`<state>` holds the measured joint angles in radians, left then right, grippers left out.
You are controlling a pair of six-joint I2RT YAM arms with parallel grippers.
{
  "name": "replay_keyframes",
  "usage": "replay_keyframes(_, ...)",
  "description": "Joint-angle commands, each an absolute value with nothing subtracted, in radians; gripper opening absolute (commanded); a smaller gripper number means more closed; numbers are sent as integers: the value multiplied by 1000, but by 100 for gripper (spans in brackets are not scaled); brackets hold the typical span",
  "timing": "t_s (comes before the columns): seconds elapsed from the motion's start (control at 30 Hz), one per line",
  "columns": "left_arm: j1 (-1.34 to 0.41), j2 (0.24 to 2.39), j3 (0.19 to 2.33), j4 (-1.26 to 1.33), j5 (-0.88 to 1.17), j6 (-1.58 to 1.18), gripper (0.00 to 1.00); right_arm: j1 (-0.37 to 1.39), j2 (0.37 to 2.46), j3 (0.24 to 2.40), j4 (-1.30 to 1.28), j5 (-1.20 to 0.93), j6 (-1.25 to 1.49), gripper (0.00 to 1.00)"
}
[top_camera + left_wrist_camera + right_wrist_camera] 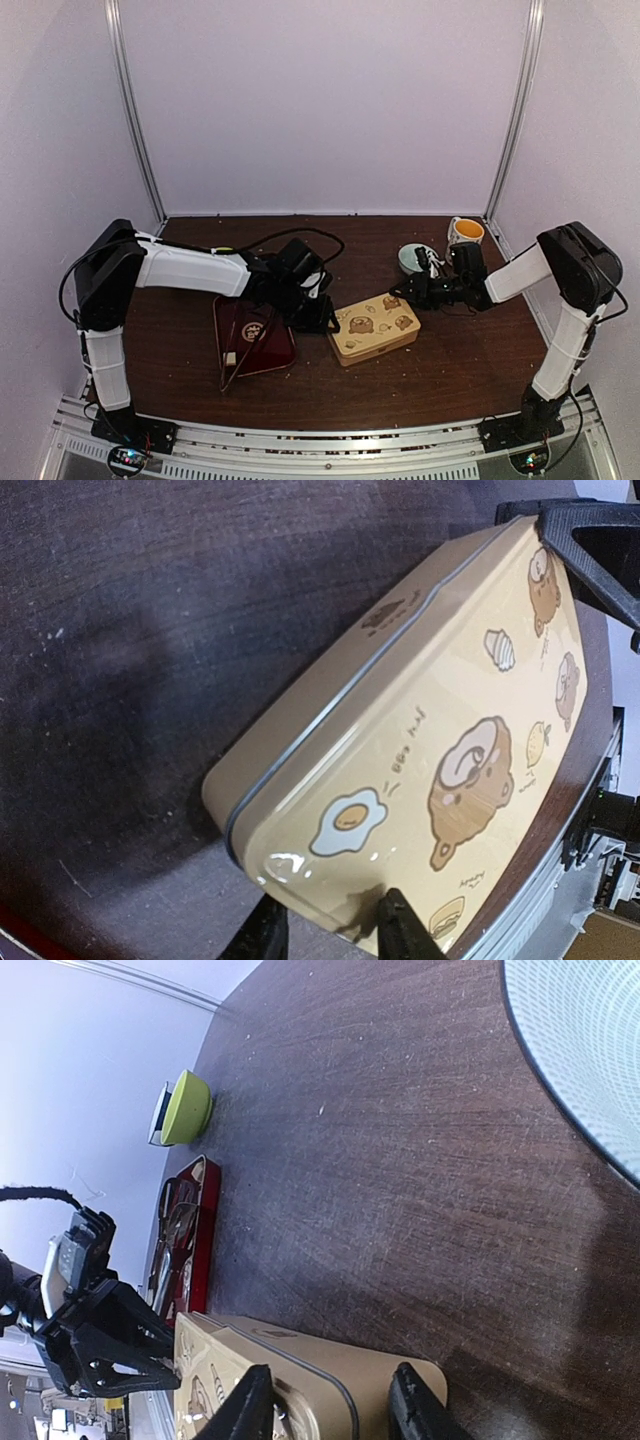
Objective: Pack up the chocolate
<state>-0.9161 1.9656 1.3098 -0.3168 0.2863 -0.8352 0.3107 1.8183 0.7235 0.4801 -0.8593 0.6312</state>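
The dark table [450, 370] bears a beige tin [374, 328] at centre and a red tray [255, 338] left. Bowl [411, 257] and mug [465, 232] stand upper right.

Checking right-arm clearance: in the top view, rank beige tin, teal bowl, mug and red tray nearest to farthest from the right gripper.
From the right gripper:
1. beige tin, at its fingertips, near-left side.
2. teal bowl, just behind it.
3. mug, back right corner.
4. red tray, far across on the left.

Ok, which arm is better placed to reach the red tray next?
Probably left. The left gripper is right beside the tray, between it and the tin; the right gripper is beyond the tin.
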Motion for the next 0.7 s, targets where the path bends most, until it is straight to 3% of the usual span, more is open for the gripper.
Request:
replay_keyframes(0.0,-907,2012,1334,-293,238,-810,30,319,1873,671,482,-881,676,34)
replay_keyframes(0.67,-907,2056,1349,-291,252,-815,29,320,1899,612,415,-787,647,19)
